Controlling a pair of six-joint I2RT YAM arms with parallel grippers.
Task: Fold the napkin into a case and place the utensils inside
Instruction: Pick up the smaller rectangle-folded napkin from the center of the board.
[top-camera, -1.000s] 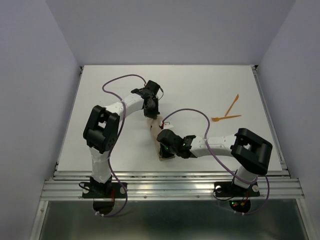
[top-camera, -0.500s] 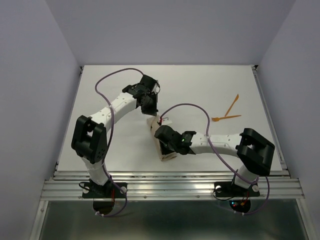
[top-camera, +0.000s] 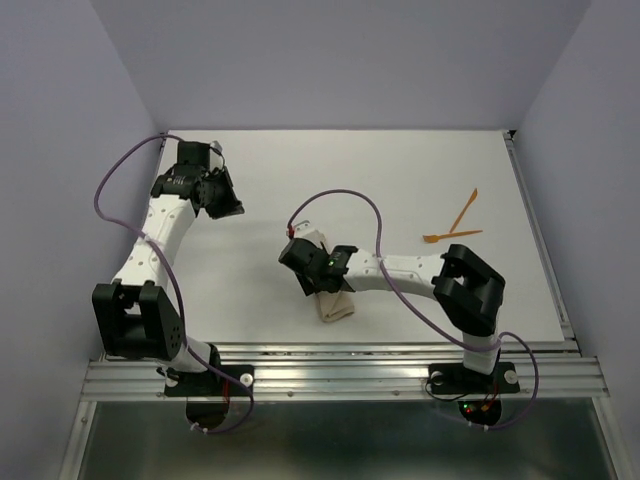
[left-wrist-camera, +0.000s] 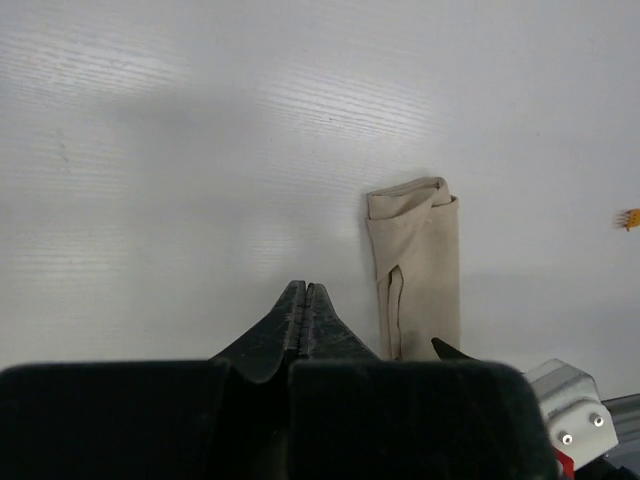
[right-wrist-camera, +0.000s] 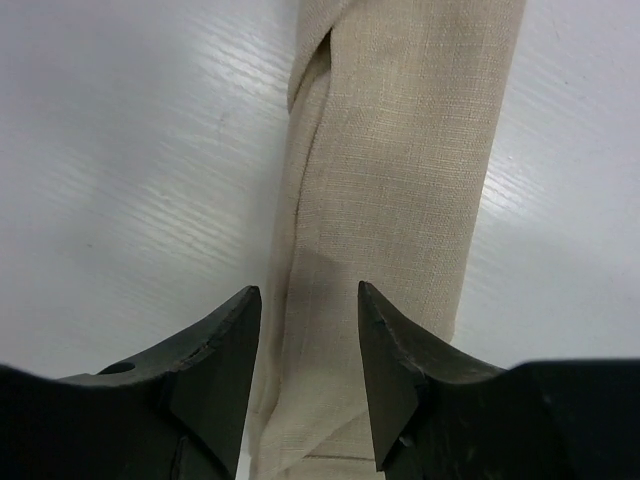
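The napkin lies folded into a narrow tan case (top-camera: 336, 306) near the middle front of the table, also seen as the case (left-wrist-camera: 421, 262) in the left wrist view. My right gripper (top-camera: 303, 268) hovers over its far half, open. In the right wrist view the gripper (right-wrist-camera: 308, 293) straddles a fold edge of the case (right-wrist-camera: 400, 150) with nothing pinched. My left gripper (top-camera: 230, 208) is far off at the table's left, its fingers (left-wrist-camera: 305, 292) pressed shut and empty. Two orange utensils (top-camera: 465, 210) (top-camera: 452, 236) lie at the right.
The white table (top-camera: 400, 170) ends at a metal rail (top-camera: 340, 365) in front and grey walls on three sides. Purple cables loop above both arms. The right arm's forearm (top-camera: 400, 270) stretches across the table front towards the case.
My left arm swung from beside the case to the table's far left, still shut. The right gripper opened and let go of the cloth, shifting slightly along it towards its far end.
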